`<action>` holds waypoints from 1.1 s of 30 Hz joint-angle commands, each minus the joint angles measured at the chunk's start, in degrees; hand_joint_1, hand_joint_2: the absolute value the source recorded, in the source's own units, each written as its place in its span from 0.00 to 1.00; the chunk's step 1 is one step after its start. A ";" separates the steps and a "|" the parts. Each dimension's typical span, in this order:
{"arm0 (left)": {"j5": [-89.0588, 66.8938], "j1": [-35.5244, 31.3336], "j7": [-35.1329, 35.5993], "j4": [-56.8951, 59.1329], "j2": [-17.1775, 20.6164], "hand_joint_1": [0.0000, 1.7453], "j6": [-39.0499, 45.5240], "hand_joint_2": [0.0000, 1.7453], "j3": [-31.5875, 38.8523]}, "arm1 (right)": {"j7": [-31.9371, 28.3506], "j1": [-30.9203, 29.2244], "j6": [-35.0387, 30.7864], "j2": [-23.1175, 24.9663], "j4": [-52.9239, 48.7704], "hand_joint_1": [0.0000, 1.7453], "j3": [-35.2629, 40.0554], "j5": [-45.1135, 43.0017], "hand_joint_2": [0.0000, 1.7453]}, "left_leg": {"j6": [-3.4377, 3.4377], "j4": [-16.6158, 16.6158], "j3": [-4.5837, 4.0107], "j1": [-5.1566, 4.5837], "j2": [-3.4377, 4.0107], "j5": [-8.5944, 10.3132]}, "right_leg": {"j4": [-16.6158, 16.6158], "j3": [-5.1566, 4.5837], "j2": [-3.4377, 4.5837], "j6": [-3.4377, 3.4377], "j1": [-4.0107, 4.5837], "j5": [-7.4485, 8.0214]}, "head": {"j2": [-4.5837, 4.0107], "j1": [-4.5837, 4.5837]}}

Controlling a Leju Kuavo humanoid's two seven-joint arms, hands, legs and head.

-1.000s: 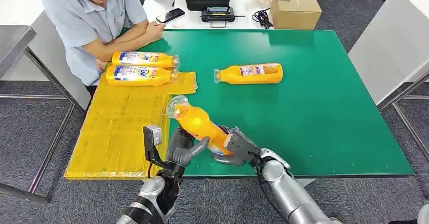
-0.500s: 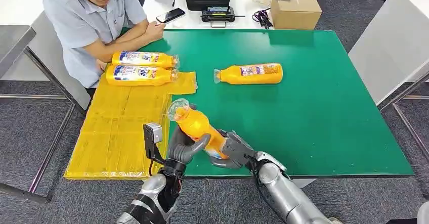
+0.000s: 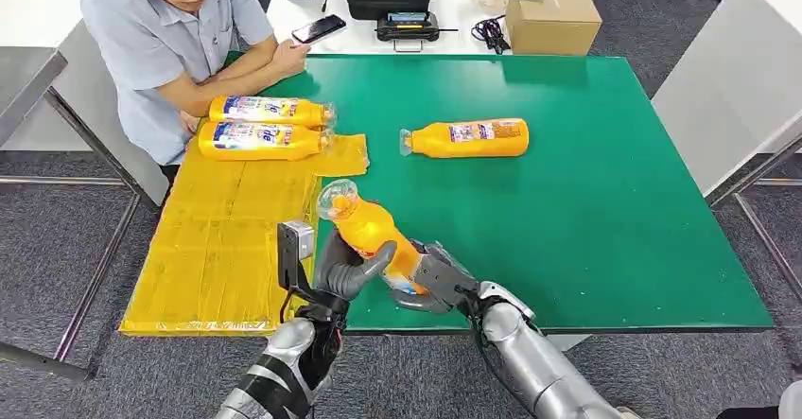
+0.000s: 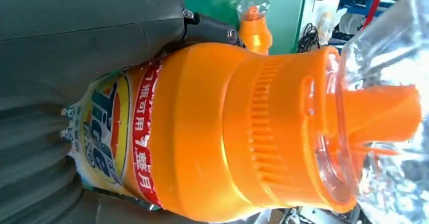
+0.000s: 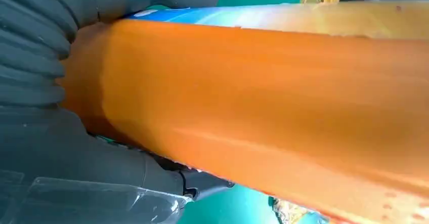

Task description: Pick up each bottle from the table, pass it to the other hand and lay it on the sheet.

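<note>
Held bottle [image 3: 371, 233]: you see it orange, tilted, clear cap toward the yellow sheet [image 3: 227, 239], raised over the green table's [image 3: 586, 201] near edge.
Right hand [image 3: 432, 277]: fingers wrapped around its base.
Left hand [image 3: 345, 270]: thumb and fingers closed around its middle.
Other bottles: two lie on the sheet's far end [image 3: 270, 112] [image 3: 263, 141]; one lies on the table [image 3: 465, 138].
Person [image 3: 170, 41]: seated beside the sheet.

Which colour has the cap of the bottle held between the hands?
Clear, see-through, over an orange neck; the cap shows best in the left wrist view.
</note>
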 commanded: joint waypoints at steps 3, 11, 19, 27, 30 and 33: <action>-3.83 -1.83 0.90 0.75 1.20 1.00 1.99 1.00 0.11 | 1.11 -0.72 -2.16 1.82 3.19 0.00 -2.50 0.71 1.00 | -0.16 0.04 0.20 0.10 0.09 -0.11 | 0.02 0.19 0.04 -0.18 0.12 -0.08 | 0.00 0.00; -44.32 3.98 3.63 -19.46 2.94 1.00 15.47 1.00 4.45 | 2.74 5.11 -5.56 2.26 -3.97 0.00 -6.65 5.50 1.00 | -0.17 0.05 0.20 0.10 0.19 -0.19 | 0.05 0.17 0.15 -0.20 0.11 -0.13 | 0.00 0.00; -43.52 5.95 4.59 -23.42 1.09 1.00 10.59 1.00 8.31 | 3.37 7.24 -7.93 3.10 -8.99 0.00 -9.44 8.17 1.00 | -0.12 0.01 0.07 0.07 0.08 -0.09 | 0.00 0.07 0.06 -0.14 0.08 -0.05 | 0.00 0.02; -43.52 5.95 4.59 -23.42 1.09 1.00 10.59 1.00 8.31 | 3.37 7.24 -7.93 3.10 -8.99 0.00 -9.44 8.17 1.00 | -0.14 0.00 0.20 0.09 0.12 -0.14 | -0.02 0.20 0.07 -0.18 0.10 -0.10 | 0.00 0.02; -40.70 5.98 2.55 -23.50 0.83 1.00 10.33 1.00 8.23 | 3.14 7.19 -8.13 3.52 -9.02 0.00 -10.42 8.73 1.00 | -0.16 0.01 0.22 0.10 0.10 -0.15 | -0.01 0.22 0.06 -0.19 0.11 -0.12 | 0.00 0.00; -60.26 5.81 7.87 -25.87 2.93 1.00 17.52 1.00 5.60 | 3.20 7.37 -7.12 3.85 -9.85 0.00 -11.19 9.61 1.00 | -0.14 0.01 0.17 0.09 0.09 -0.13 | -0.01 0.17 0.05 -0.17 0.10 -0.10 | 0.00 0.00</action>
